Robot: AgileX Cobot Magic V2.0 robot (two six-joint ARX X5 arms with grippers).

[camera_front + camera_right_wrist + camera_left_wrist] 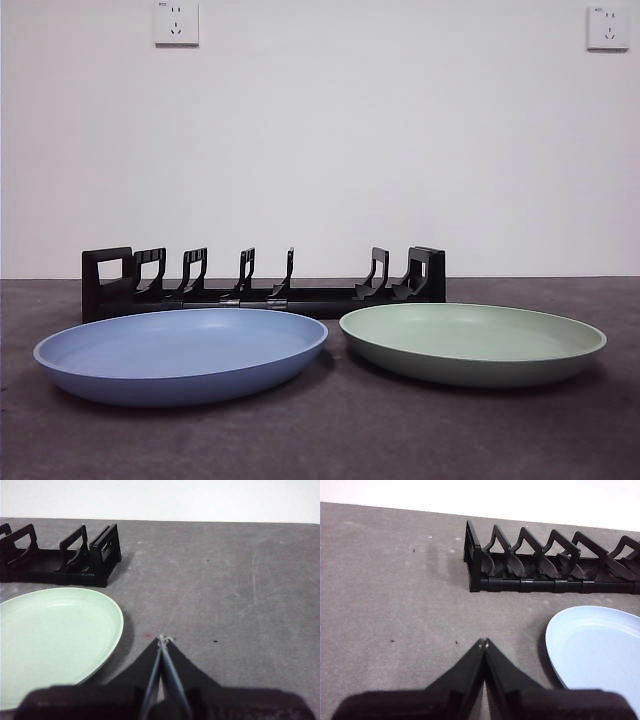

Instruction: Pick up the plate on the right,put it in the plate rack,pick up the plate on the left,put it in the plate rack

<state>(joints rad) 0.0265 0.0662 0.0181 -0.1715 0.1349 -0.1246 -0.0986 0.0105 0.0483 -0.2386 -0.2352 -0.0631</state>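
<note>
Two plates, one rack, both grippers idle.

On the tabletop [320, 440] a blue plate [180, 352] and a green plate [472, 342] lie flat before the empty black plate rack [265, 282] near the far edge; left gripper [484, 642] and right gripper [163, 639] have jaws closed, holding nothing.

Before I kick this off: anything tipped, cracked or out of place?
Nothing stands out. The blue plate and green plate lie flat in front of the plate rack, whose slots hold nothing. Left gripper and right gripper are shut above bare table.
</note>
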